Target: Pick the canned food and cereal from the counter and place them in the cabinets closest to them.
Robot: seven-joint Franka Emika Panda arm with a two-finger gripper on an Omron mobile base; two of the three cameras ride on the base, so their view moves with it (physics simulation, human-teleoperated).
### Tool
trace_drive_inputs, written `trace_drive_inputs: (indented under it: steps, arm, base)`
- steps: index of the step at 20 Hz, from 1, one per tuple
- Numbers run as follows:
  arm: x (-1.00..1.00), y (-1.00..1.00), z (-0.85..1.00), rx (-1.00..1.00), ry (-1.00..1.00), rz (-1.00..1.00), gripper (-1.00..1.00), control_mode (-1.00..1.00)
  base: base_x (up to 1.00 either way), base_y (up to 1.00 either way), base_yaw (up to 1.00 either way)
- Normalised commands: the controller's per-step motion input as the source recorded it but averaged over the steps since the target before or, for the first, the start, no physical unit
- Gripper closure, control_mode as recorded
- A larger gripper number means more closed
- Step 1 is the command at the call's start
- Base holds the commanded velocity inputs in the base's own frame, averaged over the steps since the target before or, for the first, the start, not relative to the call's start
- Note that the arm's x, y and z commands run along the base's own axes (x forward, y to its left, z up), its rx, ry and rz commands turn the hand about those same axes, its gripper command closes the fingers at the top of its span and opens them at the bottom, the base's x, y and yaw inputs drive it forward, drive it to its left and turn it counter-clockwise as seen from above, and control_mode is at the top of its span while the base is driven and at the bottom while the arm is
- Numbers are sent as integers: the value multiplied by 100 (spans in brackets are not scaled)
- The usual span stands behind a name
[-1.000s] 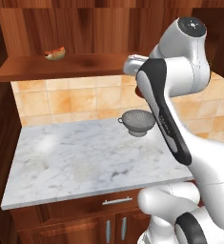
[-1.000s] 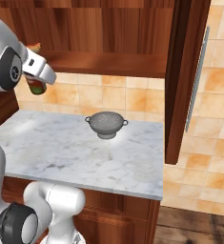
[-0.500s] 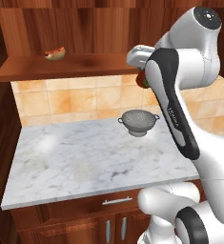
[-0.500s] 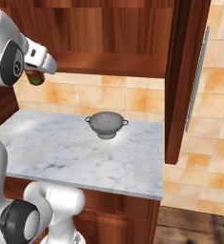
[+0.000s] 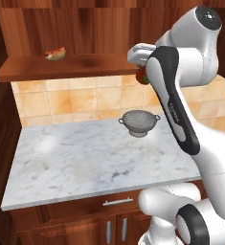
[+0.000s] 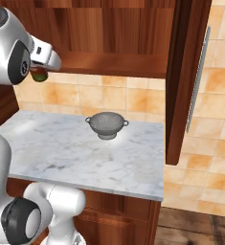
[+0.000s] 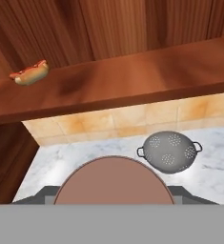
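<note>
My gripper (image 5: 142, 72) is shut on the canned food (image 5: 142, 76), a small red and green can, held high over the marble counter (image 5: 80, 158) at the front edge of the open shelf (image 5: 71, 67) of the cabinets. From the right base view the canned food (image 6: 38, 74) hangs under the white hand, just left of the shelf (image 6: 114, 62). The hand view has the can's round brown end (image 7: 113, 183) between my fingertips, with the shelf (image 7: 132, 81) ahead and above. The cereal is out of view.
A grey metal colander (image 5: 140, 123) stands at the back of the counter, below the shelf. A hot dog (image 5: 55, 52) lies on the shelf's left part. A tall cabinet door (image 6: 181, 81) with a silver bar handle (image 6: 198, 81) stands open at the right.
The arm has lifted the can a little higher, up to the level of the shelf's edge. The colander and hot dog have not moved.
</note>
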Motion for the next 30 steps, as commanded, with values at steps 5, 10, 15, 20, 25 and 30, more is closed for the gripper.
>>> trace_drive_inputs:
  steps: [5,10,15,20,25,30]
  arm:
    - [41,0,22,0,0,0,100,-100]
    - [32,0,1,-5,-4,0,100,-100]
    - [41,0,0,-3,-3,1,100,-100]
    - [48,0,-1,-3,0,3,100,-100]
    - [49,3,0,-4,2,2,100,-100]
    - [30,6,-1,-10,9,0,100,-100]
  base:
    - [0,0,0]
    - [0,0,0]
    - [0,0,0]
    - [0,0,0]
    - [0,0,0]
    - [0,0,0]
